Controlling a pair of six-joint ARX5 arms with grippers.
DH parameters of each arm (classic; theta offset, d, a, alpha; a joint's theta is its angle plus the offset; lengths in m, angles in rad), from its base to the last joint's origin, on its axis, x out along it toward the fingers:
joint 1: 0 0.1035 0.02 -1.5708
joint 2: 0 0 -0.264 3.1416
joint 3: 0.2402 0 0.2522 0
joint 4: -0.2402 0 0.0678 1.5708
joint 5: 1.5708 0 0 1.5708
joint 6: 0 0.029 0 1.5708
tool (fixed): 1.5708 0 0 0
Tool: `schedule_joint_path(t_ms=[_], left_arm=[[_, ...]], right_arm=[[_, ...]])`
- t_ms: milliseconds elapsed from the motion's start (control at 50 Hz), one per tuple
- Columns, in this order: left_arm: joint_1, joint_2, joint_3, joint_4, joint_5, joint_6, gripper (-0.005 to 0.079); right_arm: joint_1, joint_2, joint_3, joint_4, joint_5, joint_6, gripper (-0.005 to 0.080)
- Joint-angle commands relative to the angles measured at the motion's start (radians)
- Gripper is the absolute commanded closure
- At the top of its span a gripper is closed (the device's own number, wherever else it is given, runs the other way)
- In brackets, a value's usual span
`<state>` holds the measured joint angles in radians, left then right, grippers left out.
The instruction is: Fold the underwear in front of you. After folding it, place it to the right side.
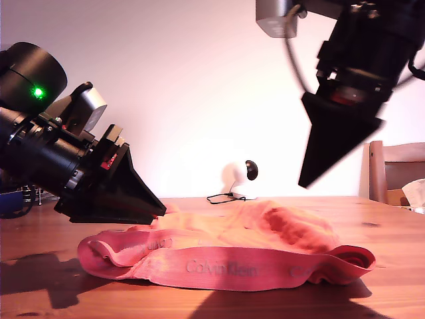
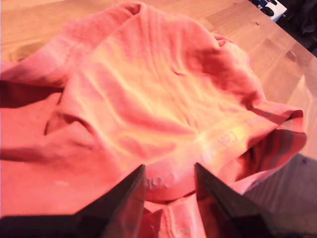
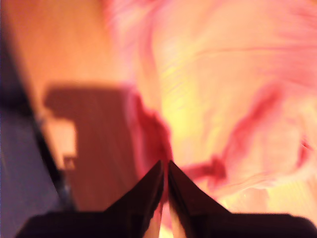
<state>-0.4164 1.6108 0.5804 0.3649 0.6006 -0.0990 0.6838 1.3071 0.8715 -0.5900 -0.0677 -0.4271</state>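
Observation:
The coral-red underwear (image 1: 226, 256) lies crumpled on the wooden table (image 1: 40, 279), its paler lettered waistband facing the exterior camera. My first gripper (image 1: 159, 211) sits low at the garment's end on the exterior view's left. In the first wrist view this gripper (image 2: 169, 168) is open, with the waistband of the underwear (image 2: 148, 99) just beyond its fingertips and nothing held. My second gripper (image 1: 305, 183) hangs blurred well above the garment's end on the exterior view's right. In the second wrist view it (image 3: 165, 163) is shut, with the underwear (image 3: 223, 74) below it.
A small dark device on a stand (image 1: 251, 171) with a cable sits at the table's back. A wooden chair (image 1: 395, 169) and something white (image 1: 415, 193) are at the exterior view's right edge. Bare table (image 3: 74, 59) shows beside the garment.

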Motion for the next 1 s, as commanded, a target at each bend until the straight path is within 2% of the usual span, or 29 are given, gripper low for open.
schedule_joint_path(t_ms=[0, 60, 240, 420, 580, 760, 840, 900, 980], left_arm=[[0.002, -0.001, 0.013, 0.010, -0.004, 0.002, 0.0598], [0.002, -0.001, 0.018, 0.011, -0.006, 0.002, 0.0765], [0.002, -0.001, 0.078, 0.001, -0.018, -0.005, 0.0764], [0.013, 0.000, 0.192, -0.061, -0.058, -0.005, 0.0764], [0.057, 0.041, 0.331, -0.195, -0.088, 0.001, 0.0764], [0.117, 0.140, 0.536, -0.459, -0.085, -0.017, 0.0763], [0.127, 0.176, 0.615, -0.560, -0.075, -0.032, 0.0731], [0.129, 0.199, 0.665, -0.606, -0.072, 0.037, 0.0659], [0.129, 0.224, 0.718, -0.642, -0.072, 0.237, 0.0556]], right_arm=[[-0.016, 0.010, 0.002, 0.034, -0.001, 0.129, 0.0756], [-0.039, 0.010, 0.002, 0.065, -0.003, 0.235, 0.0765], [-0.119, 0.015, 0.002, 0.124, -0.001, 0.458, 0.0765], [-0.197, 0.051, 0.002, 0.227, -0.017, 0.505, 0.0765], [-0.241, 0.108, 0.002, 0.295, -0.038, 0.494, 0.0765], [-0.274, 0.152, 0.002, 0.386, -0.038, 0.466, 0.0765], [-0.294, 0.169, 0.002, 0.422, -0.039, 0.451, 0.0765], [-0.306, 0.177, 0.002, 0.438, -0.040, 0.444, 0.0765], [-0.319, 0.188, 0.002, 0.456, -0.069, 0.426, 0.0765]])
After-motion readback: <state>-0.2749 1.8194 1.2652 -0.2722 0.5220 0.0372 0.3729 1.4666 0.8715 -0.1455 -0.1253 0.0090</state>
